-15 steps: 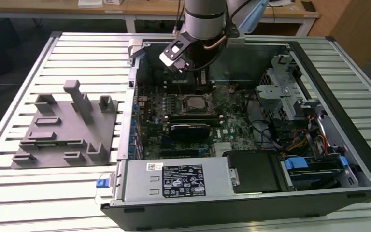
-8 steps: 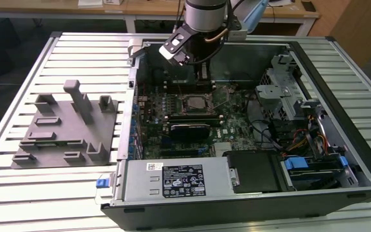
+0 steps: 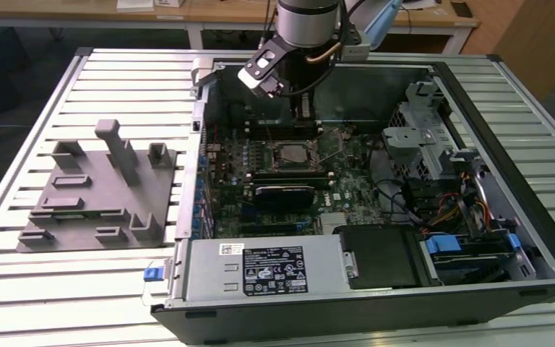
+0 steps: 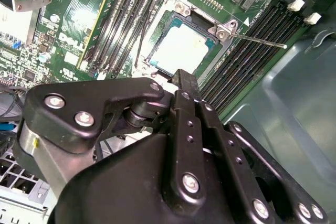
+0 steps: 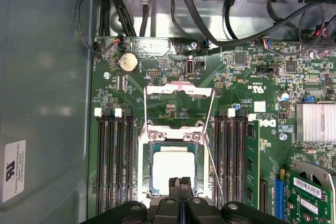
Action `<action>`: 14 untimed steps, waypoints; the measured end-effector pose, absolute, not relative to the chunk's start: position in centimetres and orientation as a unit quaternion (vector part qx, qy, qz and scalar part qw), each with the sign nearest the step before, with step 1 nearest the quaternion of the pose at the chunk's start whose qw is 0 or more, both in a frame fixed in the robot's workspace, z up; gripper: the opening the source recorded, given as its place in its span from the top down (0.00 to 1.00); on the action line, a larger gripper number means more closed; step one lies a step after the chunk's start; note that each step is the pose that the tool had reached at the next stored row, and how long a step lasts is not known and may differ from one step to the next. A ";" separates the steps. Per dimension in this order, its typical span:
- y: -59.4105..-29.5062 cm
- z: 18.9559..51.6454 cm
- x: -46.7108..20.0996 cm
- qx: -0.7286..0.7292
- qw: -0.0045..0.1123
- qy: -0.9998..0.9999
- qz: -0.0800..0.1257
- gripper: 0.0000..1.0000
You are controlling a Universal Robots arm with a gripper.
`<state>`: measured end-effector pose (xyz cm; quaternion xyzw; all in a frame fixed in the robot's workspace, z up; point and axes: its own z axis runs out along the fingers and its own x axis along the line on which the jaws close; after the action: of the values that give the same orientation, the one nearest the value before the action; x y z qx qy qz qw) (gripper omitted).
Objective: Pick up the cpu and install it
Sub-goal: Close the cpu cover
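Observation:
The cpu [image 5: 172,167] is a pale silvery square lying flat inside the metal-framed socket [image 5: 148,153] on the green motherboard; it also shows in the second wrist view [image 4: 181,48]. The socket's load plate [image 5: 178,90] is flipped open and its thin lever [image 5: 211,148] stands free. My gripper [image 5: 181,181] hangs just over the cpu's near edge with its two black fingers pressed together and nothing between them. In the exterior view the arm [image 3: 306,22] reaches down into the open computer case above the socket [image 3: 288,152].
Memory slots [image 5: 113,166] flank the socket on both sides. A grey slotted fixture [image 3: 95,188] sits on the table at the exterior view's left. The power supply [image 3: 258,271], drive cage [image 3: 432,137] and cables [image 3: 441,210] crowd the case's front and right.

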<state>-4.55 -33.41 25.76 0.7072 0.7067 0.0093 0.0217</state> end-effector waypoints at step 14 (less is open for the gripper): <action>-33.4 25.8 -3.2 0.707 0.021 0.707 0.009 0.89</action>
<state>-3.24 -33.41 25.77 0.7072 0.7067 0.0088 0.0212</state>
